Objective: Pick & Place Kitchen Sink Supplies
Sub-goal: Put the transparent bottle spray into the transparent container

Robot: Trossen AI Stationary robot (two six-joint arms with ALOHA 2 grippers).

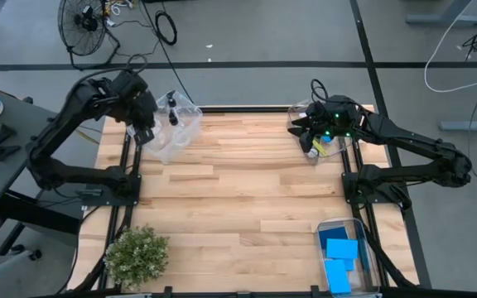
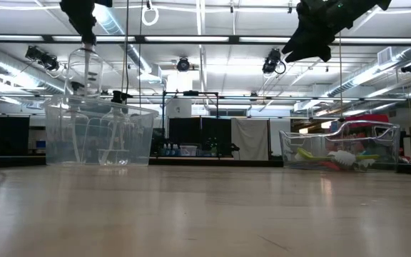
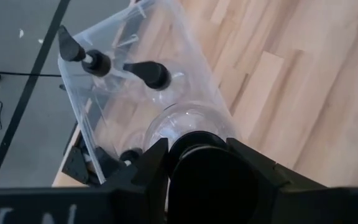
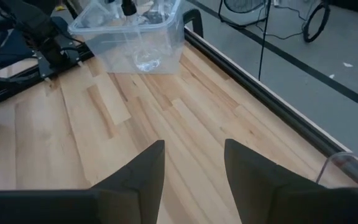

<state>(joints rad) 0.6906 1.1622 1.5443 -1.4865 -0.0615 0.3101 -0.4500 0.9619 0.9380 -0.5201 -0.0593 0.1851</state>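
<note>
Two grippers sit up at the far edge of my table: the left gripper [image 3: 197, 163] is clamped on the black top of a clear bottle [image 2: 83, 70], hanging it over the bin [image 1: 175, 128] at ten o'clock. The right gripper [image 4: 193, 163] hovers above the brush bin [image 2: 340, 146] at two o'clock, jaws parted and empty. The brushes [image 2: 332, 158] are hard to separate through the plastic, and the blue sponges [image 1: 340, 257] lie at five o'clock.

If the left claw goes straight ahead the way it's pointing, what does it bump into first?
The left claw is shut on a clear bottle and points down into the clear bin. Going straight on, the bottle would probably reach the bin's floor first, beside three other black-topped bottles; depth is hard to judge.
</note>
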